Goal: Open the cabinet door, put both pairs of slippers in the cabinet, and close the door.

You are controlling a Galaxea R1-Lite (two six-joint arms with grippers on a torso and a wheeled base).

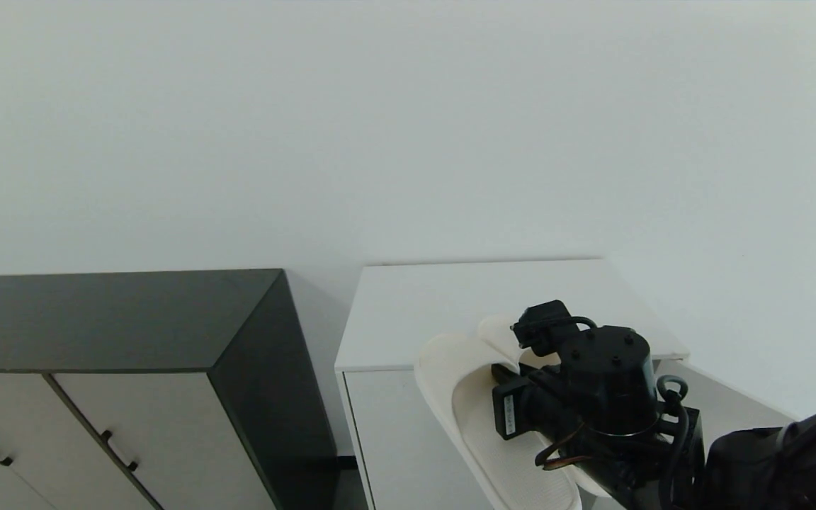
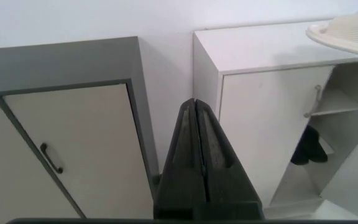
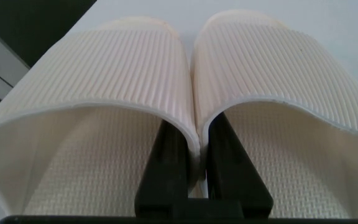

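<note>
My right gripper (image 3: 197,163) is shut on a pair of cream ribbed slippers (image 3: 185,68), one finger inside each slipper, pinching their inner walls together. In the head view the pair (image 1: 461,397) hangs in front of the white cabinet (image 1: 450,304), toes up over its top front edge. One toe (image 2: 347,30) also shows in the left wrist view. That cabinet's right side stands open, with a shelf (image 2: 337,102) and a dark pair of slippers (image 2: 311,148) low inside. My left gripper (image 2: 196,124) is shut and empty, off the cabinet's left front.
A cabinet with a dark grey top (image 1: 110,319) and pale doors with black handles (image 1: 119,451) stands just left of the white one, a narrow gap between them. A white wall rises behind both. The white cabinet's left door (image 2: 266,124) is closed, with a metal handle (image 2: 316,101).
</note>
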